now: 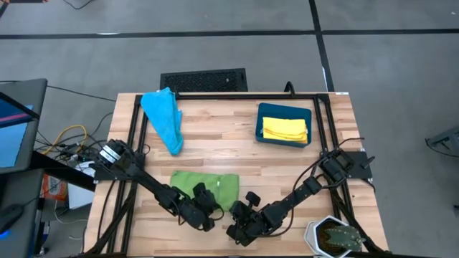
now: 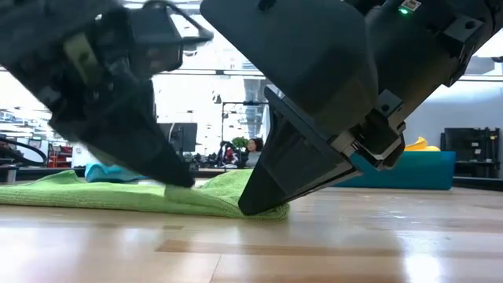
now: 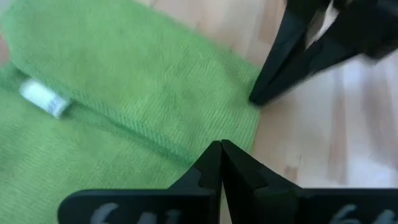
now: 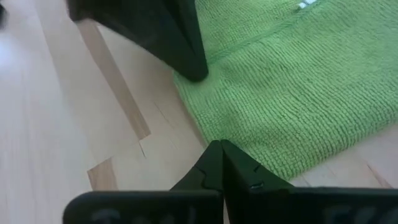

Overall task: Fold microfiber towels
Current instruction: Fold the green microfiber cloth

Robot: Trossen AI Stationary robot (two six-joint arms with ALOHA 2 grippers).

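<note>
Green towel (image 1: pixel 215 188) flat, long axis left-right

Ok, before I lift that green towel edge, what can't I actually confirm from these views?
- Whether either shut gripper pinches cloth: in both wrist views, left gripper and right gripper hide their own contact with the green towel.
- High view: both arms cover the towel's near edge.
- Low view: grippers hide part of the towel.

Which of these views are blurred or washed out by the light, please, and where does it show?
Low view: both grippers loom dark, the left one soft-edged, bright windows behind blow out, and the green towel stays fairly crisp. Left wrist view: the towel's white tag and the right gripper are blurred. Right wrist view: towel weave is sharp. High view: evenly lit.
</note>
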